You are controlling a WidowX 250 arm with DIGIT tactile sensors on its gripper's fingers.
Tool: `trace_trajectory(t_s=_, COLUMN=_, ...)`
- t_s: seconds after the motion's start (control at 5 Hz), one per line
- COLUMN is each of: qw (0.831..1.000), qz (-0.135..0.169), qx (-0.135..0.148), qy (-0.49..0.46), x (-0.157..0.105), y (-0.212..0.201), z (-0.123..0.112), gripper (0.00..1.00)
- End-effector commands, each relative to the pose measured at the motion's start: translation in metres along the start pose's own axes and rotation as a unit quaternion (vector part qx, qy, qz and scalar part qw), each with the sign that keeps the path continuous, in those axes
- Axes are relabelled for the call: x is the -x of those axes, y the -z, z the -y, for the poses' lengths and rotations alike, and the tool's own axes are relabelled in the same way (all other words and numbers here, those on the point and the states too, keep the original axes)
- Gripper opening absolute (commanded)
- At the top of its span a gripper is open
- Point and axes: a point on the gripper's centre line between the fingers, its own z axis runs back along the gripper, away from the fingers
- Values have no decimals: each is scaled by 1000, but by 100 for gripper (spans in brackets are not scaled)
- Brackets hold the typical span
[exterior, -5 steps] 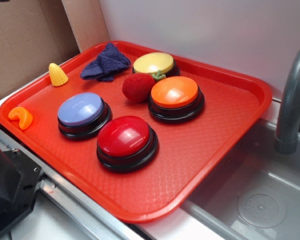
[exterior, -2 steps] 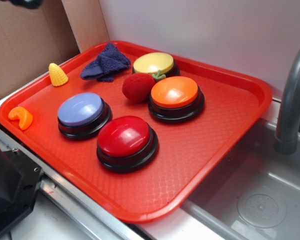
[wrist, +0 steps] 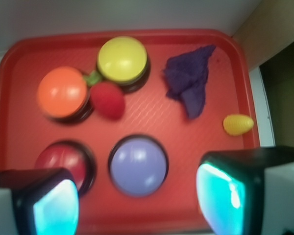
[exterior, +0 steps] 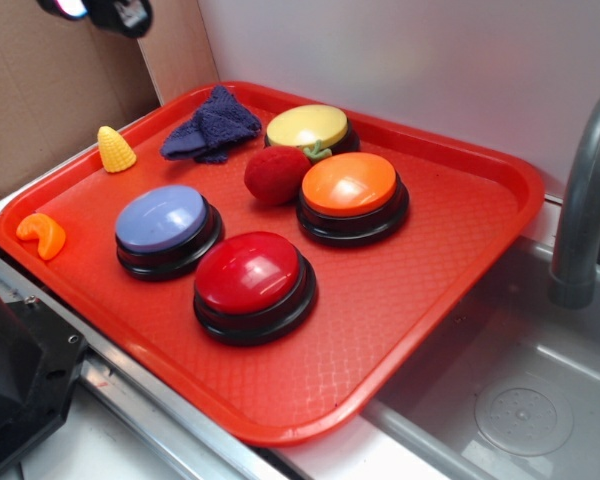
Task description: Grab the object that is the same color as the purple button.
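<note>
So my gripper [wrist: 137, 200] is up high over the red tray [exterior: 450, 300] with its fingers [wrist: 220, 196] spread wide apart and nothing between them. In the exterior view only a bit of it pokes in at the top left corner of the frame, well above everything.

The dark purple cloth [exterior: 212, 125] sits crumpled near the tray's far corner, just beside the yellow button [exterior: 308, 127] but not touching it. From my wrist camera it's up in the top right part of the tray, with the little yellow corn toy [wrist: 237, 124] near it by the tray's edge.

The purple button [exterior: 162, 220], pale lavender top on a black base, is near the tray's left edge and shows right between my fingers in the wrist view. The red button [exterior: 252, 276] sits just beside it, and the orange button [exterior: 350, 188] is behind that. The fuzzy red strawberry [exterior: 276, 176] is tucked between the yellow and orange buttons, touching or nearly touching the orange one. A small orange curved toy [exterior: 42, 234] lies at the tray's left rim. There's a sink [exterior: 520, 400] with a grey faucet [exterior: 585, 200] beside the tray.
</note>
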Motion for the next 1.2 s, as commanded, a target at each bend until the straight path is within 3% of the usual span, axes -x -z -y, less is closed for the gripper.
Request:
trace_trajectory(t_s=0.0, qw=999, qz=50, qx=11, qy=-3, x=-37, y=44, z=-33, gripper=100)
trace_trajectory(t_s=0.2, qw=998, qz=67, qx=5, qy=-20, x=-47, y=67, z=-45, gripper=100)
trace_trajectory(t_s=1.0, qw=999, qz=52, qx=-2, qy=-16, x=-57, y=133, z=-86, gripper=100)
